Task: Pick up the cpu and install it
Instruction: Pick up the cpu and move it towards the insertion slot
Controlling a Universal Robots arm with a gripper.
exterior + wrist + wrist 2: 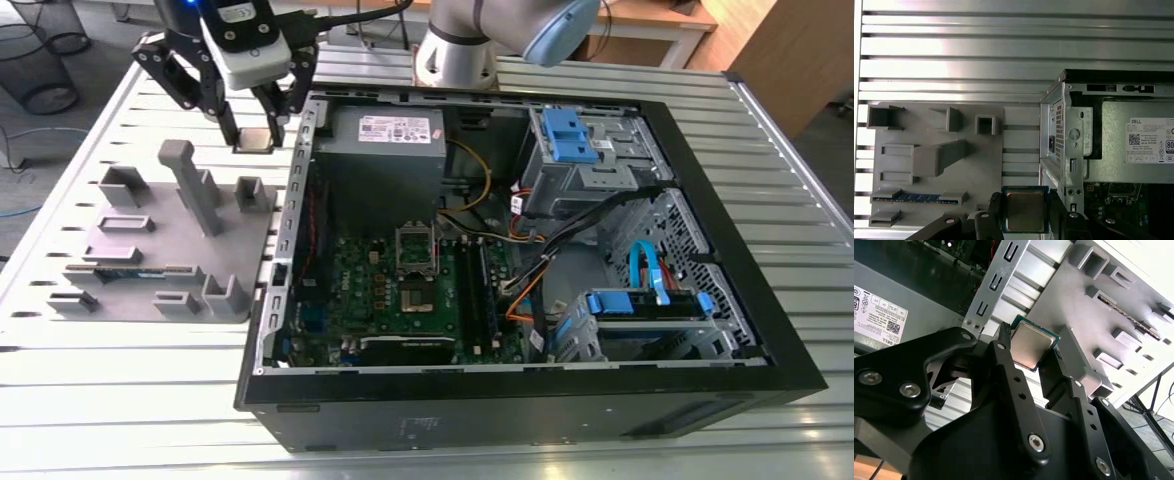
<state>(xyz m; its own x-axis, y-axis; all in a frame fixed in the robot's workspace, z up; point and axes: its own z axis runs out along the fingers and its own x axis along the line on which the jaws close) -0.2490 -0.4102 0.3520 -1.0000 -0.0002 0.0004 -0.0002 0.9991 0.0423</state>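
"Exterior view: where do we find the cpu (pixel 254 141)?"

"We see it pinched in the gripper (pixel 252 137), over the slatted table (pixel 134 400), between the grey fixture (pixel 147 215) and the outer wall of the open computer case (pixel 534 400)."

"And the fingers (pixel 1009 375)?"

"In both wrist views we see them closed narrow on its opposite edges, its silver top towards the cameras. The motherboard (pixel 400 290) lies well apart, inside the case."

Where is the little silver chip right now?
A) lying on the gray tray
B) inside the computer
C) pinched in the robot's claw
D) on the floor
C: the gripper is clamped on the chip, holding it up outside the computer case.
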